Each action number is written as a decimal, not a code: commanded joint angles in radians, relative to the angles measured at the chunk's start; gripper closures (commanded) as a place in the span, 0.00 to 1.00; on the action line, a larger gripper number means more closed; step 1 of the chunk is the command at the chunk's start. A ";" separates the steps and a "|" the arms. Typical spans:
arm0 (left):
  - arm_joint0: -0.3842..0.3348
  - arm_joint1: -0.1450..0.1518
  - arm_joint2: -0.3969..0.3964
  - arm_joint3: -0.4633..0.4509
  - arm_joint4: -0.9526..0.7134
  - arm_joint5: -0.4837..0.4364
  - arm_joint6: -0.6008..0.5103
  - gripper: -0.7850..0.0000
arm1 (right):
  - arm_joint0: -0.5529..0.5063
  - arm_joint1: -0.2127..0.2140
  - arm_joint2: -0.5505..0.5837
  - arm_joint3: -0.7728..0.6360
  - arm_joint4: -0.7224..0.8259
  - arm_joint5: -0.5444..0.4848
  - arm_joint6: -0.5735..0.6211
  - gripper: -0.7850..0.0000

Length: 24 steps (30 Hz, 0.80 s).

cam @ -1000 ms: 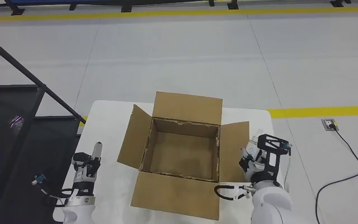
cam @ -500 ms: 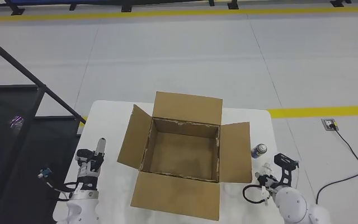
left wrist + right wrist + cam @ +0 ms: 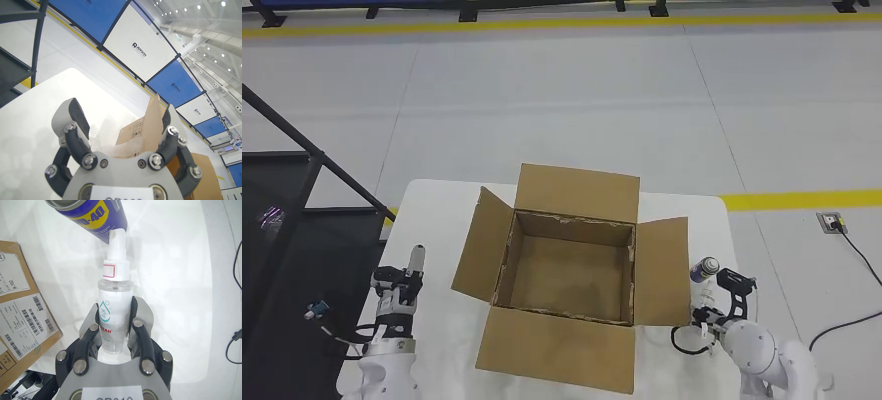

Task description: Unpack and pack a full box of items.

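An open cardboard box (image 3: 567, 270) stands mid-table with its flaps spread, and its inside shows bare cardboard. My right gripper (image 3: 115, 306) is opening around a clear spray bottle (image 3: 115, 289) with a white cap, low over the table right of the box (image 3: 22, 306). The bottle's nozzle points at a blue spray can (image 3: 94, 217). From above, that can (image 3: 704, 268) stands by the right flap, with my right gripper (image 3: 710, 303) just in front of it. My left gripper (image 3: 121, 111) is open with nothing in it, left of the box (image 3: 140, 132) near the table's front (image 3: 414, 262).
The white table (image 3: 442, 215) has bare room left of the box. Its right edge lies close to the can and my right arm. A dark rack (image 3: 292, 230) stands off the table's left side.
My right arm swung from the box's right flap out to the right and low, then back a little toward the can, which now shows. My left gripper shifted slightly.
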 commanded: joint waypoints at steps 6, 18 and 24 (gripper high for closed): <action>0.002 -0.001 -0.007 -0.002 -0.004 -0.002 0.003 0.00 | -0.020 0.007 0.015 -0.057 0.008 0.027 -0.008 0.20; 0.022 -0.002 -0.024 -0.002 -0.024 -0.017 0.014 0.00 | -0.106 0.006 0.162 -0.453 0.210 0.195 -0.087 0.00; 0.033 -0.004 -0.031 0.006 -0.047 -0.027 0.029 0.00 | -0.083 0.016 0.170 -0.465 0.405 0.036 -0.040 0.00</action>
